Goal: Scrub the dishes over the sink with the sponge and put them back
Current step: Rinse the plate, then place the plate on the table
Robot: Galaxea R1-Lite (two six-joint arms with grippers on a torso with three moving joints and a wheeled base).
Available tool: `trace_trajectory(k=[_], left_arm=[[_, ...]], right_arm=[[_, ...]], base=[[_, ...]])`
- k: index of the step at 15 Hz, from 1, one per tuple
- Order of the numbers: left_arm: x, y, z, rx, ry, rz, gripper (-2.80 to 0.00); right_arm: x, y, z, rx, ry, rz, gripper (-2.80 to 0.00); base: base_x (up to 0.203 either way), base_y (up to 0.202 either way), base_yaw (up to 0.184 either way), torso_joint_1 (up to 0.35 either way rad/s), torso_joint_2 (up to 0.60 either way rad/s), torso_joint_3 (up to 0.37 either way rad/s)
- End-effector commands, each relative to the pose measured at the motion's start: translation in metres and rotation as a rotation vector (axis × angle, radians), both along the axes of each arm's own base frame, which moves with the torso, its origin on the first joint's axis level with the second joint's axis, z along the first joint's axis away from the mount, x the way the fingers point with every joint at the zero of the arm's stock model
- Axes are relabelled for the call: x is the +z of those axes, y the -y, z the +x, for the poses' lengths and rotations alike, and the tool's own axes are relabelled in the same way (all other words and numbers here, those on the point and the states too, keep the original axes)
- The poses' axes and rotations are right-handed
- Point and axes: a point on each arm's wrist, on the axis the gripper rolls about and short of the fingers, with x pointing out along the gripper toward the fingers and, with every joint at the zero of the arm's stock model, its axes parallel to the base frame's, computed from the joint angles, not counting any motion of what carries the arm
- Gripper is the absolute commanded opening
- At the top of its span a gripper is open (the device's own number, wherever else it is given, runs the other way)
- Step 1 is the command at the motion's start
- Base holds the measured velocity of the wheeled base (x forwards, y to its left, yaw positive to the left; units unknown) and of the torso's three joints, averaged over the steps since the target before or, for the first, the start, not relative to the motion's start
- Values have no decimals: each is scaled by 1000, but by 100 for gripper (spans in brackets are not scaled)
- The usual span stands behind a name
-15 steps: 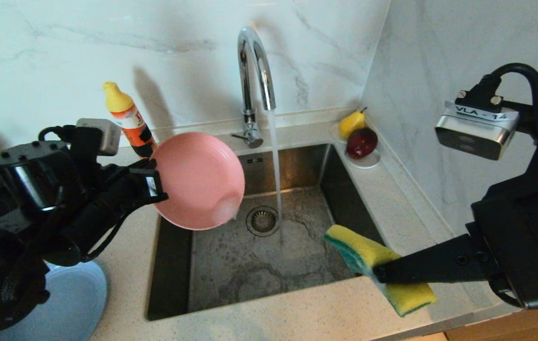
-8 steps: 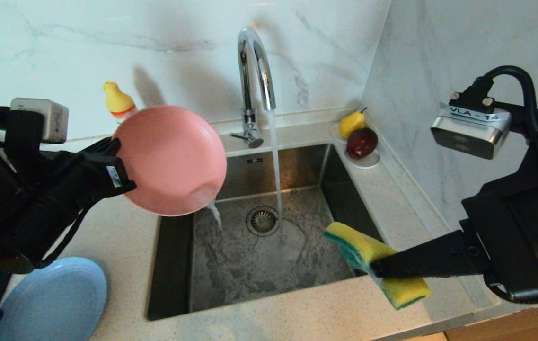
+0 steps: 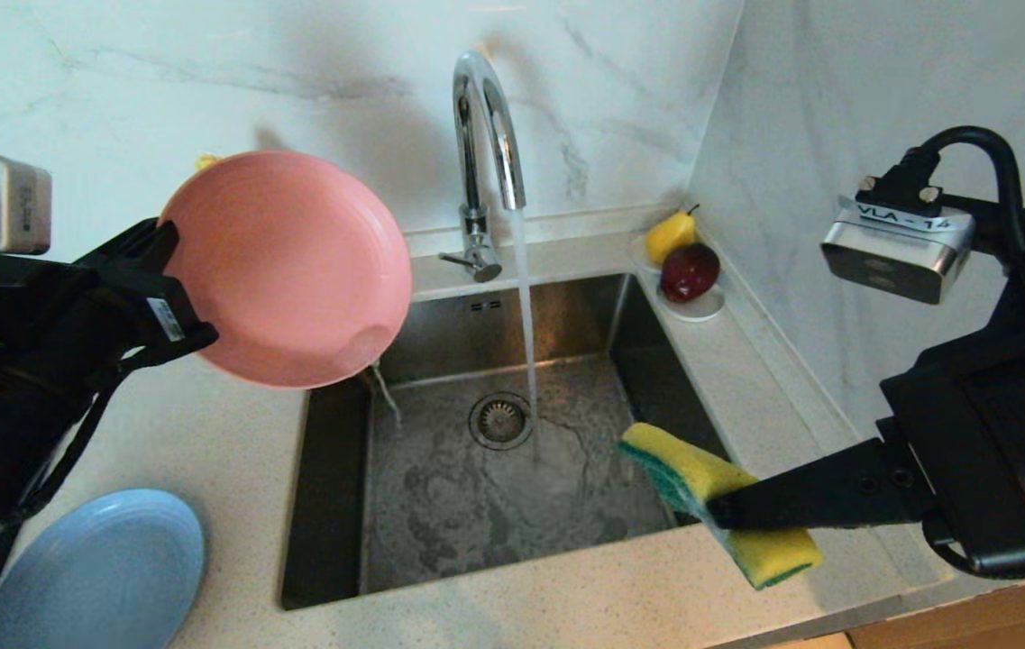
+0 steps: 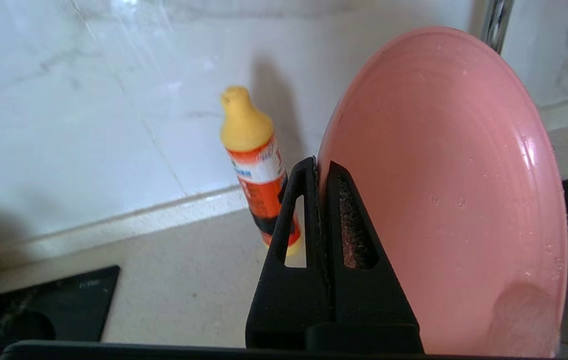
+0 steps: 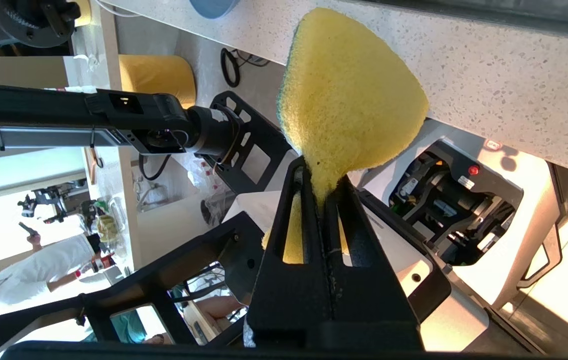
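Rinsed pink plate [image 3: 282, 269] clamped in left gripper [image 3: 171, 302] drains over sink [image 3: 494, 469] edge, right gripper [image 3: 718, 514] pinches sponge [image 3: 715, 500]; next: set plate back on counter.

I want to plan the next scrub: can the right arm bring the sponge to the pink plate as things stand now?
Probably yes. The right gripper holds the sponge over the sink's front right corner; the left gripper holds the pink plate at the far left. Only the water stream lies between.
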Motion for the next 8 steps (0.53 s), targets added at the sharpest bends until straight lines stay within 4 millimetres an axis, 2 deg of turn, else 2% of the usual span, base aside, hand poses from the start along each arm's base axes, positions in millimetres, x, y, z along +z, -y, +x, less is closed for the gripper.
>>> trace_trajectory(k=[1,4,8], left_arm=[[5,-1,-6,-12,29,-2,-280],[4,-2,-8,-17,3,-8,-280],[-16,-6,-9,-26,-246,-97,-280]], right_arm=[[0,0,0,0,-6,-1,-280],[-1,2,-1,-5,-7,-2,-280],[-1,3,-1,-6,-8,-3,-280]], base=[[0,0,0,0,0,0],[0,0,0,0,0,0],[0,0,0,0,0,0]])
